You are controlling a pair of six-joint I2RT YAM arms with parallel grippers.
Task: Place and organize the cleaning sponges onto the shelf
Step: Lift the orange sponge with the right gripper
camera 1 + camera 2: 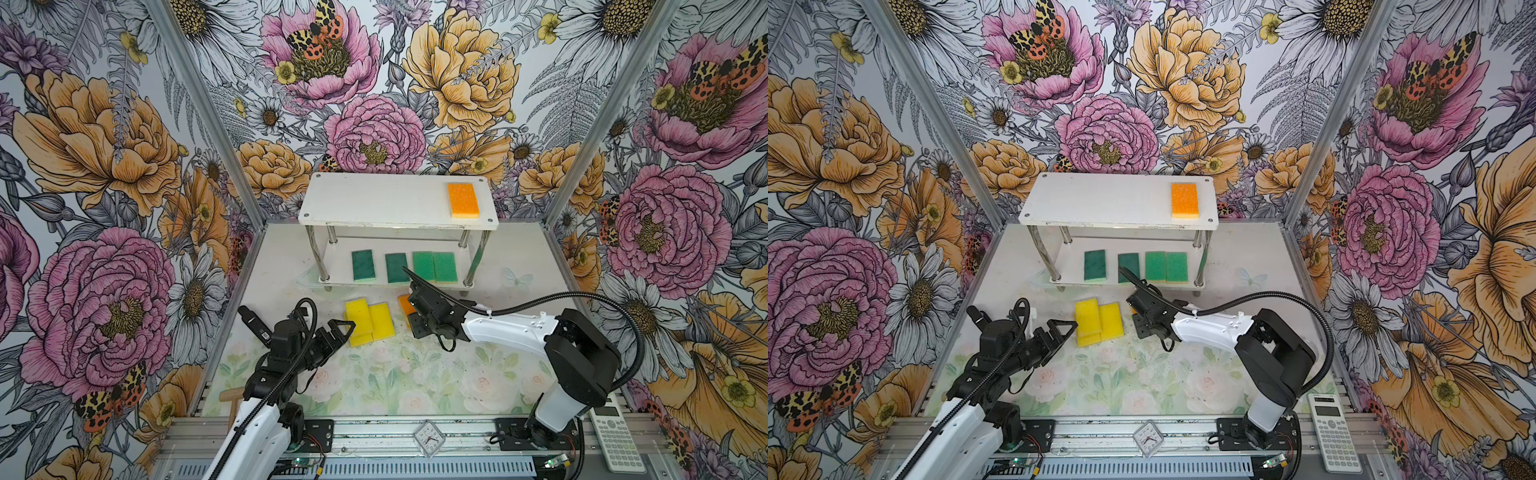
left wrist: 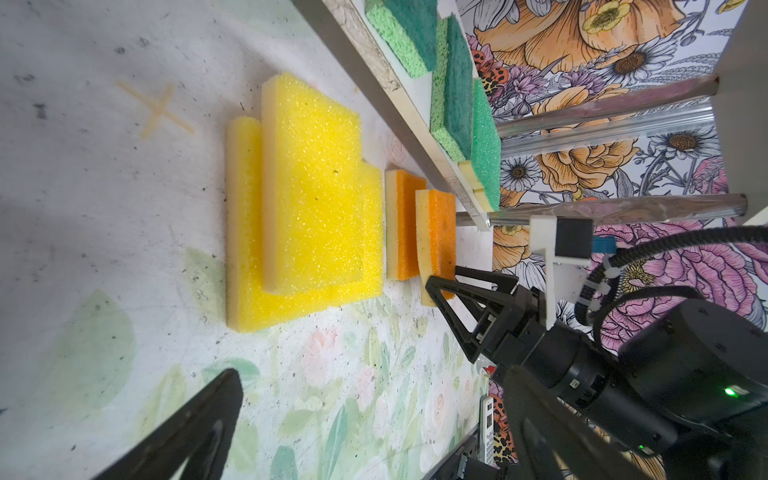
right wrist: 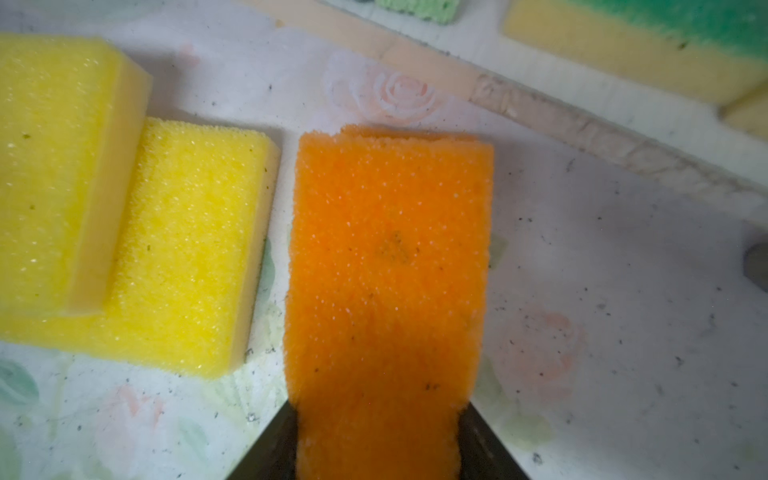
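Observation:
The shelf (image 1: 374, 199) (image 1: 1100, 199) stands at the back in both top views. One orange sponge (image 1: 463, 200) lies on its top board, and several green sponges (image 1: 424, 266) (image 2: 457, 83) lie in a row on the lower board. Three yellow sponges (image 1: 370, 320) (image 2: 307, 199) lie on the table, one lying across the other two. To their right lie two orange sponges. My right gripper (image 2: 444, 278) (image 3: 376, 436) is closing on the nearer orange sponge (image 3: 390, 257) (image 2: 436, 232), squeezing its end. The other orange sponge (image 2: 405, 224) lies beneath it. My left gripper (image 1: 343, 338) (image 2: 374, 415) is open and empty, just left of the yellow sponges.
A calculator (image 1: 615, 436) and a small clock (image 1: 429, 436) sit on the front rail. A wooden piece (image 1: 230, 395) lies at the front left of the mat. Flowered walls close in the left, right and back sides.

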